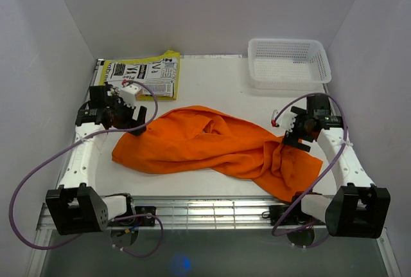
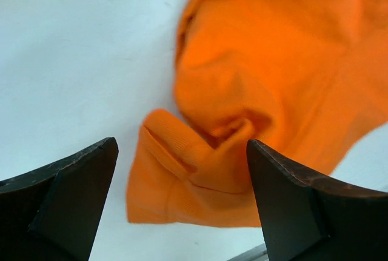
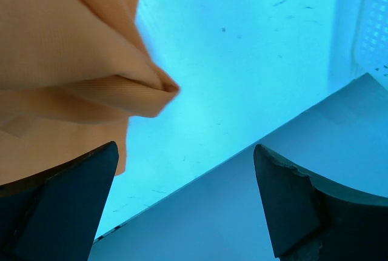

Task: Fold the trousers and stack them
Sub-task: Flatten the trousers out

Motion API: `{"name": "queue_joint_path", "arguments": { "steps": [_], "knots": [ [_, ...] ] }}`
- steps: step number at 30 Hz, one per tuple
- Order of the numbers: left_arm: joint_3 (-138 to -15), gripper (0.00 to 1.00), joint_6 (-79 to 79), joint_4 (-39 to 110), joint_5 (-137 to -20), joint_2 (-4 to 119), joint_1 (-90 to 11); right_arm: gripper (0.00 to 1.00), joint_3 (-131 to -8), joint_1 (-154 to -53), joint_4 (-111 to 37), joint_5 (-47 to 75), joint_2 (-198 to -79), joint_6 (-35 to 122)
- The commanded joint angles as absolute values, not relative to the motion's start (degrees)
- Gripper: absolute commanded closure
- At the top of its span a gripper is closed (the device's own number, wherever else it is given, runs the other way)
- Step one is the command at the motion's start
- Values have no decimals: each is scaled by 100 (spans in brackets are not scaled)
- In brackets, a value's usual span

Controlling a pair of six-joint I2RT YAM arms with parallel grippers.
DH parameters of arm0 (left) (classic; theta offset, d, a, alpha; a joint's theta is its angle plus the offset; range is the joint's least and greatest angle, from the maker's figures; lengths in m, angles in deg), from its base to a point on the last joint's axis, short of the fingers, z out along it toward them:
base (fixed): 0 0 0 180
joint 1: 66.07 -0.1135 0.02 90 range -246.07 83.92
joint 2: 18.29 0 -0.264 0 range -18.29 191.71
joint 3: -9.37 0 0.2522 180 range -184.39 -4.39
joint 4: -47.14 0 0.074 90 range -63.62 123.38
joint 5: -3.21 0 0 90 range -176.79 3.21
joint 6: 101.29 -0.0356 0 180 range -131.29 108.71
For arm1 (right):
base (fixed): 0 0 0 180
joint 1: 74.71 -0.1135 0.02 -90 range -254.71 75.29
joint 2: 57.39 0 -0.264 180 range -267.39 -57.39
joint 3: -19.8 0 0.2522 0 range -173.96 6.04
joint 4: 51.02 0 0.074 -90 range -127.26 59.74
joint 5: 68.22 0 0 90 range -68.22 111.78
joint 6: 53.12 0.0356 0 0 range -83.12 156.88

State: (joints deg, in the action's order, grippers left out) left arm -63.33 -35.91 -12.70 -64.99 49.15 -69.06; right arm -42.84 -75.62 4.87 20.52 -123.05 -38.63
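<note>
Orange trousers [image 1: 205, 145] lie crumpled across the middle of the white table, one end at the left, the other bunched at the front right. My left gripper [image 1: 136, 125] hovers open over the trousers' left end; in the left wrist view a folded orange corner [image 2: 182, 182] lies between the open fingers [image 2: 73, 194]. My right gripper [image 1: 292, 141] is open at the trousers' right side; in the right wrist view an orange fold [image 3: 79, 85] lies at the upper left, apart from the fingers [image 3: 303, 206].
A white mesh basket [image 1: 289, 63] stands at the back right. A yellow printed leaflet [image 1: 144, 74] lies at the back left. White walls close the table on three sides. Purple cables loop beside both arms.
</note>
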Motion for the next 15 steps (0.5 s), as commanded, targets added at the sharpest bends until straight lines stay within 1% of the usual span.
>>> {"name": "queue_joint_path", "arguments": {
  "steps": [1,2,3,4,6,7,8,11,12,15],
  "knots": [
    [-7073,2,-3863,-1478,-6236,5526,-7538,3,-5055,-7252,1520,1247,-12576,-4135],
    [-7266,2,-3967,-1687,-6088,5710,-7696,4,-5152,-7243,1669,1072,-12629,-4091],
    [-7660,2,-4098,-1828,-5451,6008,-8089,3,-5240,-7243,1906,975,-12725,-4047],
    [-7864,2,-4308,-2047,-5071,6133,-8267,3,-5258,-7243,2021,895,-12778,-4012],
    [-8277,2,-5204,-2864,-4263,6353,-8426,3,-5250,-7243,2267,710,-12901,-3950],
    [-8635,2,-5581,-3197,-4076,6519,-8427,4,-5241,-7243,2338,666,-12954,-3924],
    [-8778,2,-5898,-3679,-3952,6590,-8427,4,-5241,-7243,2435,579,-13007,-3906],
    [-9008,2,-6831,-4262,-3810,6705,-8436,5,-5354,-7243,2707,298,-13235,-3845],
    [-9017,2,-7216,-4334,-3827,6705,-8401,5,-5407,-7243,2752,218,-13357,-3758],
    [-9035,2,-7579,-4475,-3863,6618,-8322,4,-5679,-7243,2743,-10,-13569,-3503]
  ]
}}
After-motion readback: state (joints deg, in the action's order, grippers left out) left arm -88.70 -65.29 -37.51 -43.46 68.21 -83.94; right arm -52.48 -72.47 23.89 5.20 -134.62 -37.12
